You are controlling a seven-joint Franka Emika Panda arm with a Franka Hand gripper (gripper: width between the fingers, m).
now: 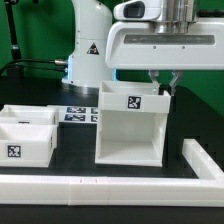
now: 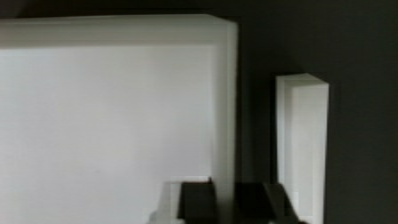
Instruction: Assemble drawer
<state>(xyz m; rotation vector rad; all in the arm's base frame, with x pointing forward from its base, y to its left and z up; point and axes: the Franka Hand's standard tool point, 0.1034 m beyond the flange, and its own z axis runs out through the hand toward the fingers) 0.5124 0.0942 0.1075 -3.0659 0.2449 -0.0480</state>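
Observation:
The drawer's large white casing [image 1: 128,130] stands upright in the middle of the table, with a square tag on its upper face. My gripper [image 1: 162,88] reaches down from above onto the top edge of the casing's wall on the exterior view's right. In the wrist view the casing [image 2: 107,110] fills most of the picture. My gripper [image 2: 228,200] has its dark fingers [image 2: 196,200] close together on either side of that thin wall edge, shut on it. Two shallow tagged trays [image 1: 25,145] [image 1: 30,112] sit one behind the other at the exterior view's left.
A long low white rail [image 1: 100,185] runs along the front and turns up the exterior view's right side; it also shows in the wrist view [image 2: 302,130] beside the casing. The marker board [image 1: 75,112] lies behind, near the robot's base [image 1: 85,60].

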